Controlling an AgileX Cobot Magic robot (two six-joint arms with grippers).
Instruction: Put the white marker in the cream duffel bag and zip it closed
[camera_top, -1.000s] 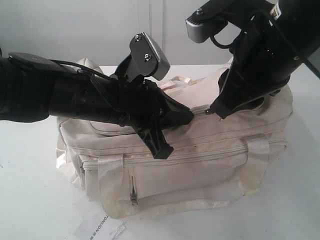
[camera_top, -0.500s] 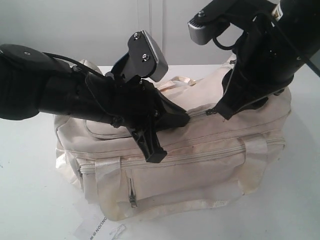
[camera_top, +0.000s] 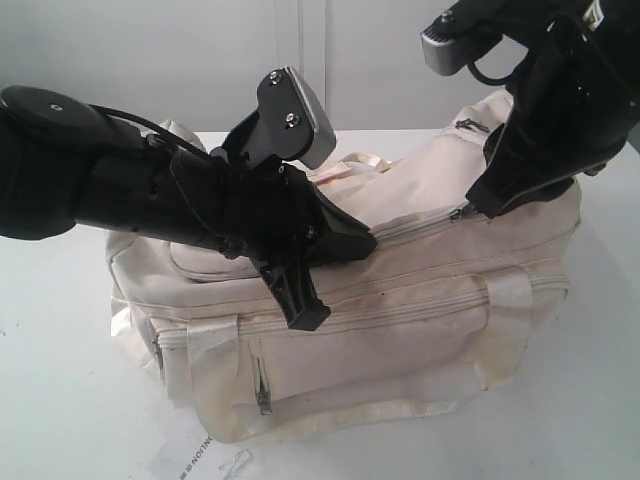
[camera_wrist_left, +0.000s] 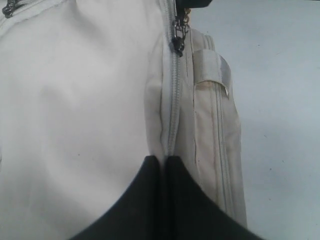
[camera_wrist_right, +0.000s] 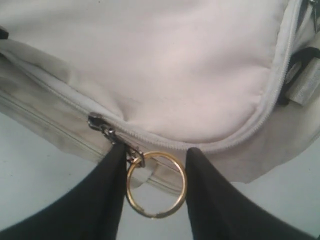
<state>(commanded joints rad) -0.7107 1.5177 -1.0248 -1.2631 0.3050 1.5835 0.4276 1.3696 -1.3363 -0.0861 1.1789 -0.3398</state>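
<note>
I see the right gripper pinching the gold ring on the top zip of the cream bag, the left gripper clamped together on its zip seam.

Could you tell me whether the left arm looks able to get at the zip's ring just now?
Probably not: the ring looks held between the right end effector's fingers, which crowd it, while the left end effector rests shut on the bag, further back along the zip.
</note>
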